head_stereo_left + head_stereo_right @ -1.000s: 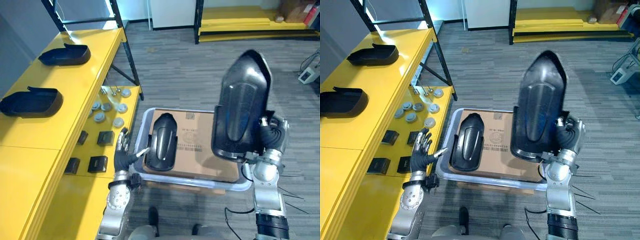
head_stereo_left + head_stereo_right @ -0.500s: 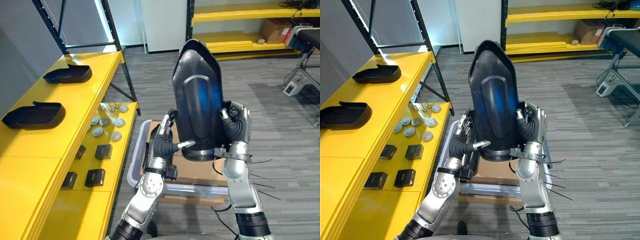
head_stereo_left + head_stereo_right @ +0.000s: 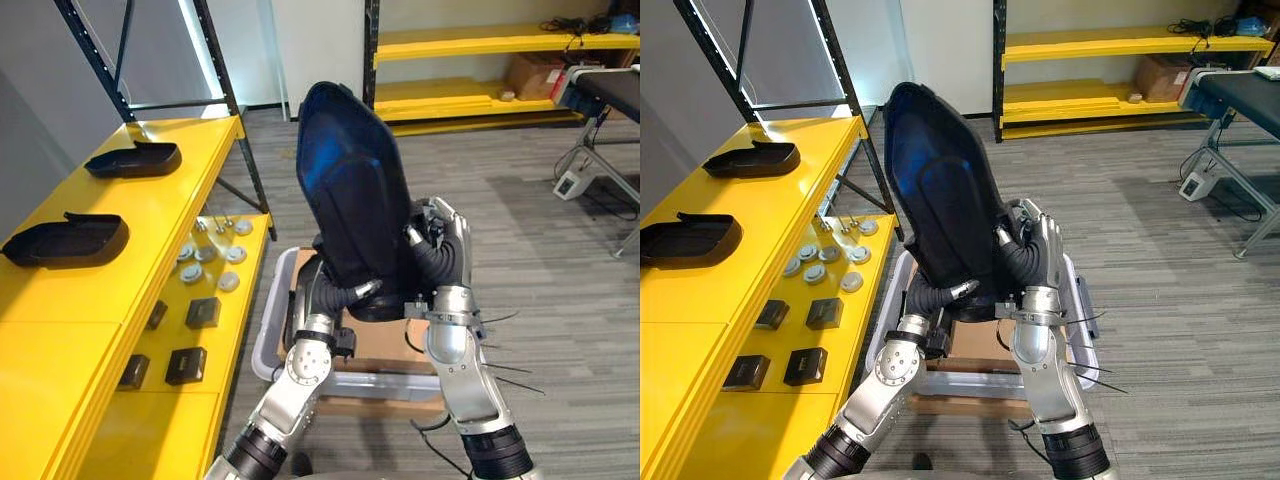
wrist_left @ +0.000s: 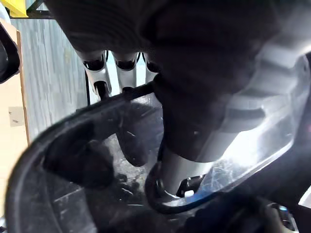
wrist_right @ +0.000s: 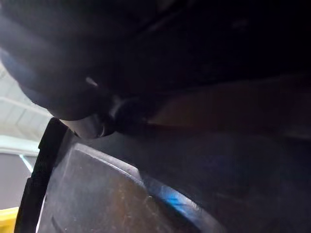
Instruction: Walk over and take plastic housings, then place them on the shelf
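Observation:
A big black plastic housing (image 3: 355, 200) stands upright in front of me, leaning to the left above the grey bin (image 3: 268, 345). My left hand (image 3: 335, 295) is under its lower left end, thumb across the front and fingers curled round the bottom rim (image 4: 97, 104). My right hand (image 3: 442, 250) lies against the housing's right edge with its fingers loosely bent. Two more black housings (image 3: 135, 158) (image 3: 65, 238) lie on the top of the yellow shelf (image 3: 150, 220) to my left.
Cardboard (image 3: 385, 345) lines the bin. Small grey round parts (image 3: 205, 262) and black boxes (image 3: 203, 312) sit on the shelf's lower level. A black upright (image 3: 225, 100) rises at its far end. Yellow racks (image 3: 470, 45) line the back wall; a cart (image 3: 600, 90) stands far right.
The view has lifted. My left hand came up from the bin's side and curled onto the housing's lower end. The housing moved left and now leans left; my right fingers have loosened.

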Motion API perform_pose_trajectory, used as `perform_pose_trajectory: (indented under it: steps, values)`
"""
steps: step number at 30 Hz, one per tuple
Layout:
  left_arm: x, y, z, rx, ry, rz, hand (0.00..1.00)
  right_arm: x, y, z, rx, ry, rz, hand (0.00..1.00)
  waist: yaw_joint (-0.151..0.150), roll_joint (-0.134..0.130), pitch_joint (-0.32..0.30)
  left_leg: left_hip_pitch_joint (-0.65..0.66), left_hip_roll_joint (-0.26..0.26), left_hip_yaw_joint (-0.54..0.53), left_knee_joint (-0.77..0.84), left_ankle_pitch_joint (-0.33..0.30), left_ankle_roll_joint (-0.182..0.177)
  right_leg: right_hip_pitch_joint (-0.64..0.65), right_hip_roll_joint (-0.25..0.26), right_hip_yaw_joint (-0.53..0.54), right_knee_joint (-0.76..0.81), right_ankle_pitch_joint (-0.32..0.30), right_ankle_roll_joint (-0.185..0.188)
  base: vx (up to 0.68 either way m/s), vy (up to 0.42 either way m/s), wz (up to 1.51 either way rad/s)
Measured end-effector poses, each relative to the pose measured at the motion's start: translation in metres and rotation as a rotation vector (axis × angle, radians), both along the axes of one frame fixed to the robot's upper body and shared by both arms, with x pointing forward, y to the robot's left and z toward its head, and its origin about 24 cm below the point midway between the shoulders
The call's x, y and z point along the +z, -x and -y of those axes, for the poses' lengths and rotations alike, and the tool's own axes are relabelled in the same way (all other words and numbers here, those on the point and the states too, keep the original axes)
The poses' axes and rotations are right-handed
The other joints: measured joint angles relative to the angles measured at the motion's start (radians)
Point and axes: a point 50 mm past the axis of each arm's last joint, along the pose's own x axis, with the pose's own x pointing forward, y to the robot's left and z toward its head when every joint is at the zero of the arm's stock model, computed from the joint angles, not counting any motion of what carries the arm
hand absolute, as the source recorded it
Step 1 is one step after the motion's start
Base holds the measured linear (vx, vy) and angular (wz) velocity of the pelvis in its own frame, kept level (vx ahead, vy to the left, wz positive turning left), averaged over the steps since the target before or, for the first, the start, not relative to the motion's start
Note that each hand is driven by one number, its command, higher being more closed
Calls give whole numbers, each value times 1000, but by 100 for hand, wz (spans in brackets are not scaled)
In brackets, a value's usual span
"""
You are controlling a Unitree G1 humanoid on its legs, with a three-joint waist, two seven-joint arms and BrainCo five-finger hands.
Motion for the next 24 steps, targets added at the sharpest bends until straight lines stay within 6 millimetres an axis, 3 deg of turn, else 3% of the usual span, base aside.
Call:
perform_pose_trajectory:
  steps: [10,15,20,24]
  values:
    - [1,-5,-11,29,-47,21,100,5,0,11,220,-142,-40,0,3,-1,0,1,8,-6,-1,10,0,4,8,-5,-3,10,-7,-7,1,2]
    - [-2,-9,-28,97,-76,15,100,51,18,25,285,-240,200,0,1,-2,0,-1,12,-3,-1,10,0,4,13,-2,-16,14,-8,0,0,0]
    - [-17,-3,-51,193,-75,-53,100,69,27,63,134,-293,346,0,-2,-6,0,-1,12,7,-1,10,0,-1,13,7,-17,15,-7,0,0,-4]
    - [-29,5,-67,259,-72,-108,100,66,38,97,-50,-336,385,0,-3,-6,0,-9,12,9,-1,10,0,-9,12,8,-18,15,-7,0,0,-1]
